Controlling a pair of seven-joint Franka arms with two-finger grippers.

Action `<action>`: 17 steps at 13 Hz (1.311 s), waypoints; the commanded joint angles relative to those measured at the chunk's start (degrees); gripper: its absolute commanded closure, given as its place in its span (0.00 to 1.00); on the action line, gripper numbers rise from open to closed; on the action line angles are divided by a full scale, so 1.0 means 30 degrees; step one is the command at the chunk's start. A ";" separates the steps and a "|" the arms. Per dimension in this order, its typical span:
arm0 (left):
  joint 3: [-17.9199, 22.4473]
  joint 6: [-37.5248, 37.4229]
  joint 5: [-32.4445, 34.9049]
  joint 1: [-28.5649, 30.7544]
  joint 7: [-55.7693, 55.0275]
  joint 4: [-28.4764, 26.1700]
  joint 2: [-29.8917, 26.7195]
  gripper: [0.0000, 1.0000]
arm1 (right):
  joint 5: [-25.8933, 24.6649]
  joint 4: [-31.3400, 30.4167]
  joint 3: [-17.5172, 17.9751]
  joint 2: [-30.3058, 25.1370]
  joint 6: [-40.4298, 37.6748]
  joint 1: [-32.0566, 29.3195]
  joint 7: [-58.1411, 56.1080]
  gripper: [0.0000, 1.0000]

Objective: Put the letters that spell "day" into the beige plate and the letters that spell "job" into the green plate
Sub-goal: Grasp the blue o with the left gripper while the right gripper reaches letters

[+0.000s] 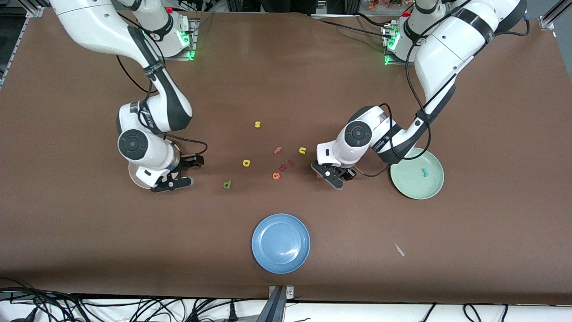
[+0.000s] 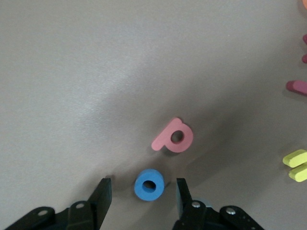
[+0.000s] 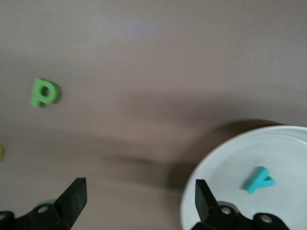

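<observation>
My left gripper (image 1: 340, 177) (image 2: 143, 184) is low over the table and open. The blue ring o (image 2: 149, 185) lies between its fingers, touching neither. The pinkish-red b (image 2: 173, 137) lies just beside the o. The teal j (image 1: 424, 172) rests in the green plate (image 1: 404, 183). My right gripper (image 1: 187, 172) (image 3: 139, 187) stands open and empty at the rim of the beige plate (image 1: 134, 175) (image 3: 211, 158), where the teal y (image 3: 259, 179) lies. The dark green d (image 1: 227, 184) (image 3: 44, 92) and the yellow a (image 1: 246, 163) lie on the table between the two arms.
A blue plate (image 1: 280, 243) sits nearest the front camera. Loose letters lie mid-table: a yellow s (image 1: 257, 124), a pink f (image 1: 278, 150), a yellow u (image 1: 302, 150) (image 2: 296, 164) and an orange e (image 1: 276, 175). A small scrap (image 1: 399, 249) lies toward the left arm's end.
</observation>
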 commanded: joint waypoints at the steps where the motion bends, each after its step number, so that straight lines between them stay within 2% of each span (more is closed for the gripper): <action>1: 0.0141 0.0089 0.0630 -0.0340 -0.0164 0.0378 0.0264 0.39 | 0.0331 0.1267 0.0020 0.0962 -0.0282 0.0683 0.1817 0.00; 3: 0.0170 0.0177 0.0630 -0.0340 -0.0135 0.0349 0.0264 0.42 | 0.0332 0.2346 0.0107 0.1808 -0.0253 0.0888 0.3426 0.01; 5: 0.0170 0.0177 0.0660 -0.0340 -0.0135 0.0349 0.0264 0.62 | 0.0332 0.3432 0.0137 0.2602 -0.0311 0.1241 0.4892 0.01; 7: 0.0170 0.0177 0.0630 -0.0311 -0.0135 0.0349 0.0264 0.92 | 0.0361 0.3815 0.0137 0.3071 -0.0224 0.1446 0.5863 0.01; 8: 0.0170 0.0177 0.0630 -0.0311 -0.0135 0.0349 0.0264 1.00 | 0.0361 0.4107 0.0137 0.3306 -0.0223 0.1562 0.6272 0.01; 12: 0.0112 -0.0493 0.0630 0.0039 0.0040 0.0408 -0.0348 1.00 | 0.0332 0.4812 0.0137 0.4039 -0.0106 0.1944 0.7564 0.04; 17: -0.0122 -0.3655 0.0308 0.0916 0.0274 0.0467 -0.2515 1.00 | 0.0332 0.5310 0.0137 0.4449 -0.0106 0.2208 0.7712 0.05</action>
